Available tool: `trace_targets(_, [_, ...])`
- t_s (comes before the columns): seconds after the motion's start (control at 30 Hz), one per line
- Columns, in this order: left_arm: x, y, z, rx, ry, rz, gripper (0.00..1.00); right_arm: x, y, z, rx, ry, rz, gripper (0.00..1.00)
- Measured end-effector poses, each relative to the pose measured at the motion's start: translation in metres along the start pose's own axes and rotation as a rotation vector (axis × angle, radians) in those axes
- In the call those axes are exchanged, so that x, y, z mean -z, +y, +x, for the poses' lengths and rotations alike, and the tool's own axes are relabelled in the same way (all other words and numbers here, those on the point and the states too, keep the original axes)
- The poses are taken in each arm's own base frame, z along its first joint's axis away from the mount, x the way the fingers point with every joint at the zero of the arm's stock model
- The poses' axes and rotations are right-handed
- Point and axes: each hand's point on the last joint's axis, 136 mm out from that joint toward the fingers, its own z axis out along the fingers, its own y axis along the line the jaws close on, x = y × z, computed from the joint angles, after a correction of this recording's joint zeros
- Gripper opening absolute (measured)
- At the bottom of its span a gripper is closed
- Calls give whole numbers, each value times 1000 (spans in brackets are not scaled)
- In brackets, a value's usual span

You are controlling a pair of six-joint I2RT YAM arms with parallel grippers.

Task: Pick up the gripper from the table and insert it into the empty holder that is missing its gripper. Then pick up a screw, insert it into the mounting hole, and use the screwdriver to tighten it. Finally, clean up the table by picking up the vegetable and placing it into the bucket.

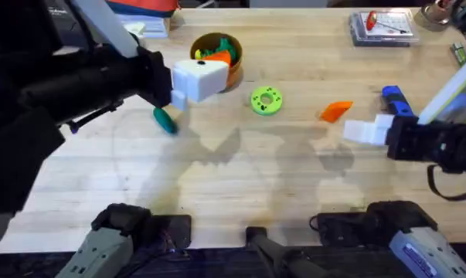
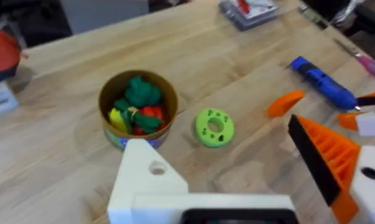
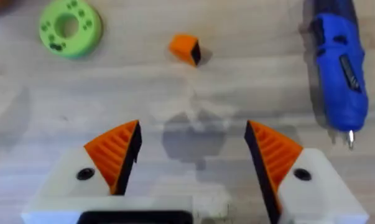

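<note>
**A:** How is the right claw (image 3: 190, 158) standing?

**B:** In the right wrist view its two white fingers with orange ribbed pads (image 3: 115, 152) are spread wide, and nothing is between them, only bare light wooden table (image 3: 193, 93). The stubby screwdriver with the thick bright-blue handle (image 3: 339, 71) lies flat on the wood near one finger, not touching it. A small orange block (image 3: 185, 48) and a flat lime-green disc with holes (image 3: 70, 27) lie farther away.

**B:** In the overhead view the right arm reaches in from the right edge of the frame, and its claw (image 1: 362, 132) points to the left, low over the table.

**A:** And the left claw?

**B:** The left claw (image 2: 249, 168) is also spread open and holds nothing. One white finger (image 2: 143, 180) and one orange pad (image 2: 327, 155) are well apart. The left arm comes from the upper left of the overhead frame, large and dark.

**A:** Where are the vegetable and the bucket?

**B:** The small round bucket with orange-yellow rim (image 2: 137, 109) stands at the upper middle of the overhead frame, just beside the left claw. The dark green rounded vegetable (image 2: 140, 93) lies outside it, on the table near the left claw.

**A:** Anything else?

**B:** A clear box (image 1: 381, 25) is at the upper right.
</note>
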Motion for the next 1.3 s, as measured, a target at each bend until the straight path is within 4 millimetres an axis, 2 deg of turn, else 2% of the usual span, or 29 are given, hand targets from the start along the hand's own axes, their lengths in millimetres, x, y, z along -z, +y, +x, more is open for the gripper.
trace_targets(0.2, [2, -9, -1, -9, -6, 42, 968, 2, -4, 29, -4, 117, 15, 994])
trace_targets(0.53, [3, -2, -5, -28, -23, -1, 968, 2, -4, 29, -4, 117, 15, 994])
trace_targets(0.63, [13, -6, -10, -53, -60, -12, 968, 2, -4, 29, -4, 118, 15, 994])
trace_targets(0.77, [39, -22, -11, -112, -156, -14, 968, 2, -4, 29, -4, 118, 15, 994])
trace_targets(0.87, [56, -32, -2, -158, -234, -16, 968, 2, -4, 29, -4, 117, 15, 994])
trace_targets(0.97, [63, -36, 12, -200, -302, -18, 968, 2, -4, 29, -4, 118, 15, 994])
trace_targets(1.17, [51, -26, 49, -260, -398, -25, 968, 2, -4, 29, -4, 117, 15, 993])
trace_targets(1.3, [42, -23, 63, -298, -462, -10, 968, 2, -4, 29, -4, 118, 15, 994])
